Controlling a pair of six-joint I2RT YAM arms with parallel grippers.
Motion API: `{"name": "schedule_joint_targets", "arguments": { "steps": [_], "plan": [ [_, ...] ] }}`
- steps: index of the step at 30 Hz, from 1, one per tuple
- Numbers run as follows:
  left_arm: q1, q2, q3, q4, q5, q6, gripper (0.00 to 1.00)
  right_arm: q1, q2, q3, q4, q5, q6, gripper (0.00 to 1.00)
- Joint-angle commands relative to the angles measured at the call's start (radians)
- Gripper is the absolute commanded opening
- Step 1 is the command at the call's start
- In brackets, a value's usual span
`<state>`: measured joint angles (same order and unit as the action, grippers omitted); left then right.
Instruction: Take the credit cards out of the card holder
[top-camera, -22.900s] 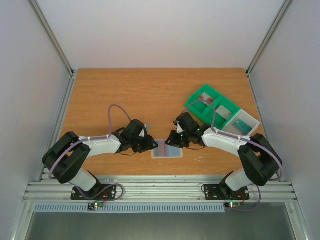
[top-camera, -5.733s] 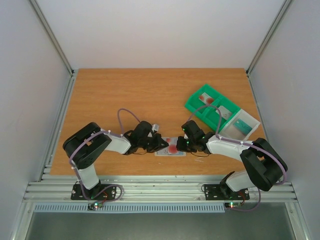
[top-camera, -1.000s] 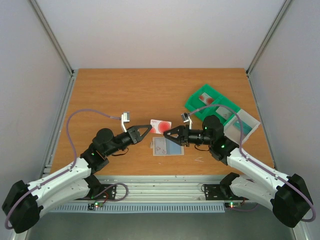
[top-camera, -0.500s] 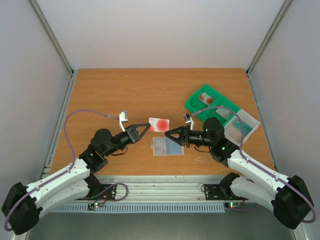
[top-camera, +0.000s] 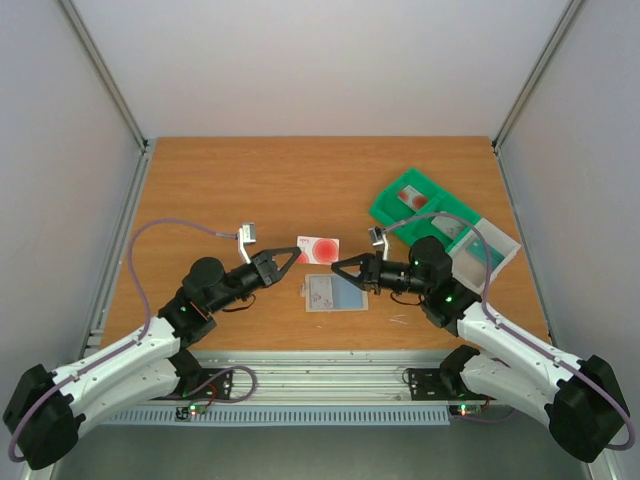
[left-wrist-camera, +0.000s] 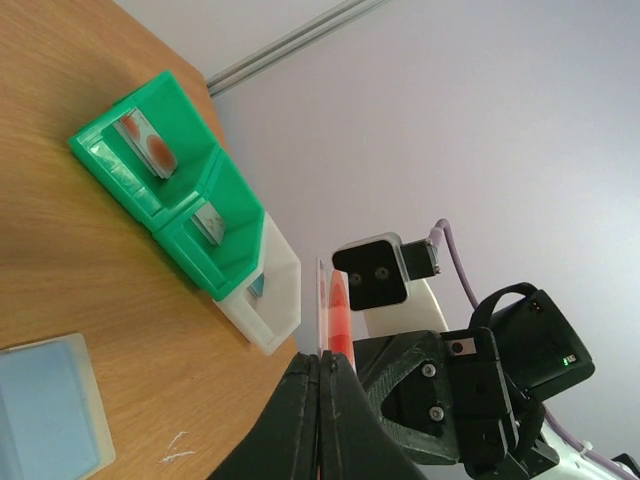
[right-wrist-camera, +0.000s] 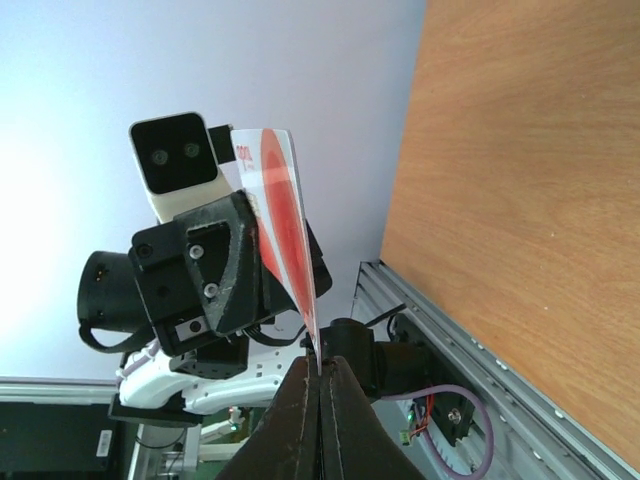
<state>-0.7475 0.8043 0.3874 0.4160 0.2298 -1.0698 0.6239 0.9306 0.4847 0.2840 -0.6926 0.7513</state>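
Observation:
A white credit card with a red disc (top-camera: 318, 249) hangs in the air above the table, held from both sides. My left gripper (top-camera: 297, 253) is shut on its left edge and my right gripper (top-camera: 334, 266) is shut on its right edge. The left wrist view shows the card (left-wrist-camera: 335, 305) edge-on, rising out of the closed left gripper (left-wrist-camera: 322, 355). In the right wrist view the card (right-wrist-camera: 275, 215) stands up from the closed right gripper (right-wrist-camera: 319, 362). Below, the pale card holder (top-camera: 320, 293) lies flat on the table with a blue-grey card (top-camera: 346, 292) in it.
A green compartment tray (top-camera: 385, 208) sits at the right, with a pinkish-red card (top-camera: 410, 198) in its far compartment. A white tray (top-camera: 503, 240) joined to it holds a teal card (top-camera: 487, 250). The metal rail (top-camera: 320, 378) runs along the near edge.
My right gripper has shut on the card's right edge. The card, with my left gripper shut on it, drifted slightly left and away; both arms rose well up.

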Motion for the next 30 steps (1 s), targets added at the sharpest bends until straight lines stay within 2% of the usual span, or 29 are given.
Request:
{"name": "schedule_joint_targets", "arguments": {
  "steps": [1, 5, 6, 7, 12, 16, 18, 19, 25, 30],
  "plan": [
    [-0.001, -0.023, -0.004, 0.024, -0.009, 0.014, 0.0, 0.006, -0.03, -0.014, 0.033, 0.028, -0.018, 0.01],
    [-0.002, -0.028, -0.001, 0.02, -0.007, 0.017, 0.01, 0.006, -0.035, -0.012, 0.031, 0.031, -0.026, 0.01],
    [-0.003, -0.029, -0.001, 0.017, -0.008, 0.017, 0.03, 0.007, -0.035, -0.012, 0.03, 0.031, -0.028, 0.01],
    [-0.001, -0.03, 0.001, 0.014, -0.008, 0.018, 0.1, 0.006, -0.036, -0.012, 0.03, 0.032, -0.03, 0.01],
    [-0.002, -0.05, 0.013, -0.044, -0.021, 0.029, 0.56, 0.005, -0.041, 0.012, -0.04, 0.055, -0.069, 0.01],
    [-0.002, -0.081, 0.036, -0.144, -0.043, 0.062, 0.75, 0.003, -0.043, 0.065, -0.154, 0.083, -0.138, 0.01],
    [-0.002, -0.101, 0.049, -0.208, -0.065, 0.077, 0.93, -0.003, -0.042, 0.106, -0.24, 0.112, -0.192, 0.01],
    [-0.001, -0.112, 0.054, -0.237, -0.078, 0.088, 0.98, -0.008, -0.04, 0.124, -0.287, 0.129, -0.21, 0.01],
    [-0.002, -0.147, 0.11, -0.454, -0.13, 0.154, 0.99, -0.072, 0.024, 0.228, -0.456, 0.244, -0.314, 0.01],
    [-0.002, -0.156, 0.141, -0.588, -0.156, 0.21, 0.99, -0.12, 0.143, 0.311, -0.488, 0.357, -0.333, 0.01]
  ]
}}
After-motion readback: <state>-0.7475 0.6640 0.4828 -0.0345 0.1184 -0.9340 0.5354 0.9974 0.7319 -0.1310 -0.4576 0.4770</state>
